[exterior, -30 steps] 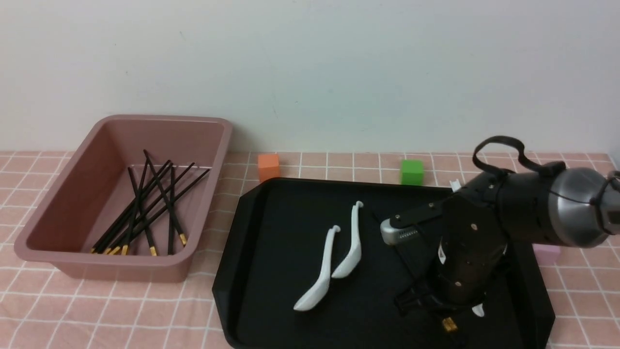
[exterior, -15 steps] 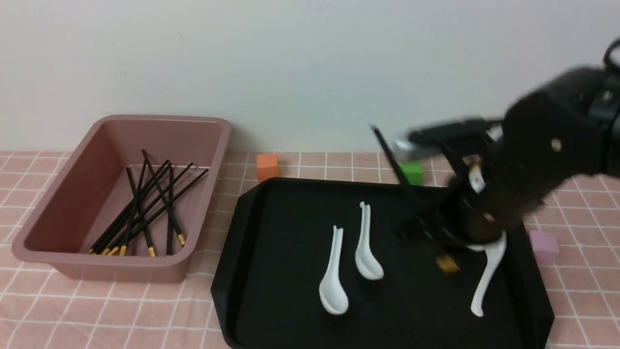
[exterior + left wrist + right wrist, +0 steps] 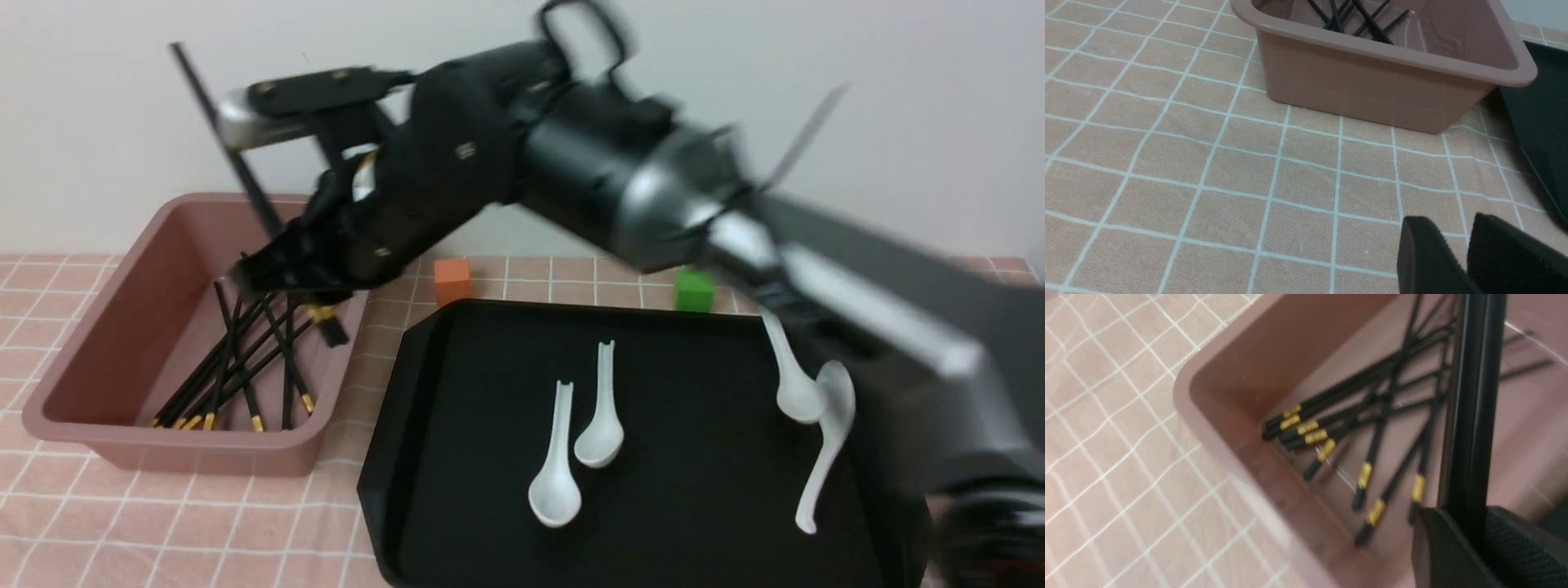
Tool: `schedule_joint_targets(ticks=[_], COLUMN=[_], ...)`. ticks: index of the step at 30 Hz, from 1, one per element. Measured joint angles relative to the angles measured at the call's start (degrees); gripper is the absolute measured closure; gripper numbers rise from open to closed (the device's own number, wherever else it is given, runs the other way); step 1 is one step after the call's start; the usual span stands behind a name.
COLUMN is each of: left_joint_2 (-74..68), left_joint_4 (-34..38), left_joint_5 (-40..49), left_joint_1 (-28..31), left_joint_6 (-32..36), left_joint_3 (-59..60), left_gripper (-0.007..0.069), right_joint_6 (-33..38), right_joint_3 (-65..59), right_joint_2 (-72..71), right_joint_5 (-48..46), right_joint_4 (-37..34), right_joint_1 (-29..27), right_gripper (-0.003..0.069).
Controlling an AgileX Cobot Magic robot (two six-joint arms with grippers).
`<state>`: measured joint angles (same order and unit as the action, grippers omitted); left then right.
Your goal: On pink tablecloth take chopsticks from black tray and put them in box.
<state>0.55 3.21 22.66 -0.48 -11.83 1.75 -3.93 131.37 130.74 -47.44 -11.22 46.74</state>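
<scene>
the pair of long thin black chopsticks with gold bands [image 3: 1472,416] is clamped between the fingers of the right gripper [image 3: 1466,531], tilted above the deep dusty-pink plastic box [image 3: 196,447]. the left gripper [image 3: 1457,253] has a narrow gap between its fingertips and grasps nothing.

handling: the sticks appear light, stiff and smooth; expect them to roll or pivot if gripped near one end. preferred hold: both sticks together, near mid-length, with firm pressure. breakage risk is judged low.

obstructions: the box rim could catch a tilted end during lowering. the loose black chopsticks [image 3: 1392,392] lie crossed on the box floor and may deflect the incoming pair. level the load before release.

surroundings: white spoons [image 3: 556,490] lie in the large flat black tray [image 3: 669,523], beside the box; no chopsticks show there. an orange cube [image 3: 452,282] and a green cube [image 3: 694,291] sit beyond the tray on the pink white-gridded tablecloth [image 3: 98,523].
</scene>
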Motion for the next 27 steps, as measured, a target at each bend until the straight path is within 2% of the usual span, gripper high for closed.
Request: schedule_joint_targets(ticks=[4,8,13,18,23,27], left_joint_2=[0.00,0.00,0.00,0.00,0.00,0.00], left_joint_4=[0.00,0.00,0.00,0.00,0.00,0.00], left_joint_5=[0.00,0.00,0.00,0.00,0.00,0.00], left_joint_1=[0.00,0.00,0.00,0.00,0.00,0.00], left_joint_6=[0.00,0.00,0.00,0.00,0.00,0.00], left_joint_3=[0.00,0.00,0.00,0.00,0.00,0.00], left_gripper=[0.0438,0.0438,0.0438,0.0438,0.0438,0.0438], right_joint_6=[0.76,0.83,0.83,0.86,0.95,1.71], right_joint_3=[9.42,11.73,11.85,11.85,11.85,11.85], right_joint_2=[7.39,9.89,10.14,8.99,1.28,-7.15], right_joint_5=[-1.69,-0.53,3.11,-0.51,-13.18,-22.96], right_joint_4=[1.59,2.48,3.54,6.20,7.63,8.63], right_joint_1=[0.00,-0.11,-0.10,-0.30,-0.49,-0.49], right_gripper=[0.0518,0.0487,0.0314,0.0221,0.0232,0.0326])
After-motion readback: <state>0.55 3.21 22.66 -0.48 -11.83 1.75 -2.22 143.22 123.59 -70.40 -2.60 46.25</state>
